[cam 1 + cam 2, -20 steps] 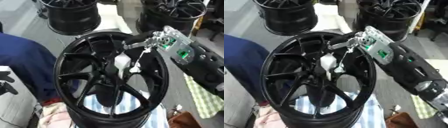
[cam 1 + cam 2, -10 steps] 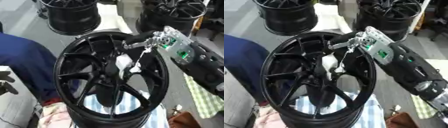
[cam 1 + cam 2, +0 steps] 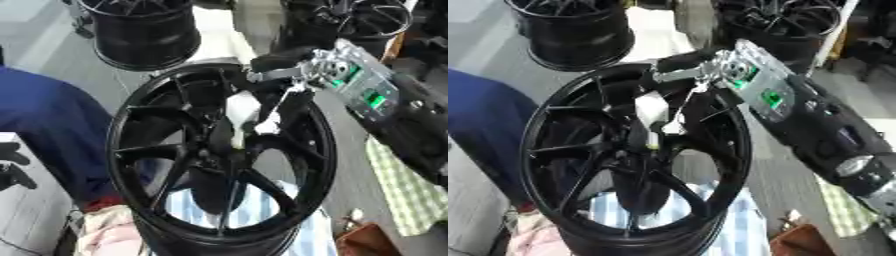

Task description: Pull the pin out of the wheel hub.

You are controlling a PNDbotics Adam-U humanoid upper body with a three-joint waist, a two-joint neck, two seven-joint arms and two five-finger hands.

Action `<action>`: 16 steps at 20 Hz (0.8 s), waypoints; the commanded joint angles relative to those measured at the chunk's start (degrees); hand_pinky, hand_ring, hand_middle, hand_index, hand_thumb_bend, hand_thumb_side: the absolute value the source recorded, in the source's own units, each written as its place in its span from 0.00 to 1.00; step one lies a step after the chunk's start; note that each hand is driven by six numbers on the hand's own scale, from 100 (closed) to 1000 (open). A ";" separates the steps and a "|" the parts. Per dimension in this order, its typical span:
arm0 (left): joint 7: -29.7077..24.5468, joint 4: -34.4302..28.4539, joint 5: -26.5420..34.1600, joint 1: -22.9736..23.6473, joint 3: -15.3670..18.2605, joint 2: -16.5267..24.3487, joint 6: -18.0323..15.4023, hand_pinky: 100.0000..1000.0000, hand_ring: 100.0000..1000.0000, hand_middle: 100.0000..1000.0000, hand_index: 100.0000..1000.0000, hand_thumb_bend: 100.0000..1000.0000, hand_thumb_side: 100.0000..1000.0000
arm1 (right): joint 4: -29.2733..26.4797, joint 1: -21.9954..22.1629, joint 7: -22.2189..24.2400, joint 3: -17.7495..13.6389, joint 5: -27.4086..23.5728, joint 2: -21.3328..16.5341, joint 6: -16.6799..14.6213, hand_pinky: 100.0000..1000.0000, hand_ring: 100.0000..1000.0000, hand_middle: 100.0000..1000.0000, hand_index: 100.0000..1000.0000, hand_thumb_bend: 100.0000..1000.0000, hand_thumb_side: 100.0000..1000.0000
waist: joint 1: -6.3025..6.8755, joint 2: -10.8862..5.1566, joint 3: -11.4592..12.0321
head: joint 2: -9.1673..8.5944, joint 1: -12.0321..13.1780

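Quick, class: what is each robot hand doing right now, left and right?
Left hand: only a dark part shows at the left edge; state cannot be told.
Right hand: holding the white pin at the wheel hub.

The black wheel hub [image 3: 219, 165] stands tilted on a blue-and-white striped cloth [image 3: 262, 210] spread over the bench. Left of the hub's base lies a pink cloth [image 3: 105, 232]; right of its base, a brown object [image 3: 367, 240] sits by a green checked cloth [image 3: 407, 192]. Beyond the hub, more black wheels [image 3: 144, 30] stand on the grey floor [image 3: 52, 47].
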 commanded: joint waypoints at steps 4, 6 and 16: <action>0.78 -1.28 -0.32 0.29 1.15 1.53 0.22 0.49 0.43 0.54 0.75 0.00 0.88 | -10.39 4.22 -6.65 -9.94 -9.68 -14.47 4.03 0.78 0.64 0.33 0.45 0.01 0.20 | -0.45 -1.28 -2.03 | -0.14 1.87; 1.15 -1.36 -0.55 0.61 1.56 1.62 0.28 0.49 0.43 0.54 0.75 0.00 0.88 | -12.44 10.80 -10.98 -14.44 -10.81 -19.03 4.94 0.78 0.64 0.34 0.46 0.00 0.21 | -0.64 -1.34 -3.22 | -0.14 2.61; 2.81 -1.68 -1.16 1.55 3.22 2.04 -0.27 0.49 0.40 0.55 0.75 0.00 0.88 | 10.67 54.55 -55.29 -39.43 -5.84 -9.64 13.61 0.81 0.78 0.83 0.93 0.16 0.40 | -0.63 -0.78 -7.10 | -0.14 4.72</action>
